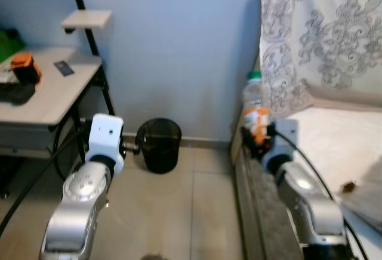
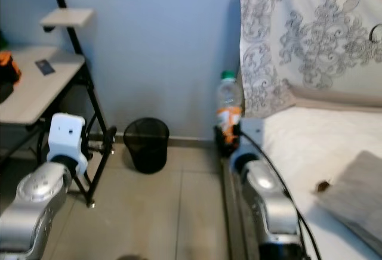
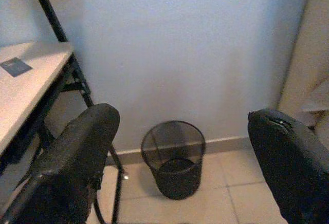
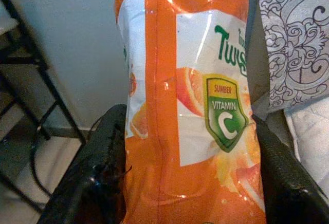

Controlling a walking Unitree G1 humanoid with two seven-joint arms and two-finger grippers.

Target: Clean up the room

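The pale tiled floor carries a round black mesh bin by the blue wall. Left of the bin, a light desk holds an orange-and-black thing and a small dark card.

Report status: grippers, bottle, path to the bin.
Right gripper shut on the bottle, held upright beside the bed. Left gripper open, empty, aimed at the bin. Bin stands by the wall; floor to it looks clear.
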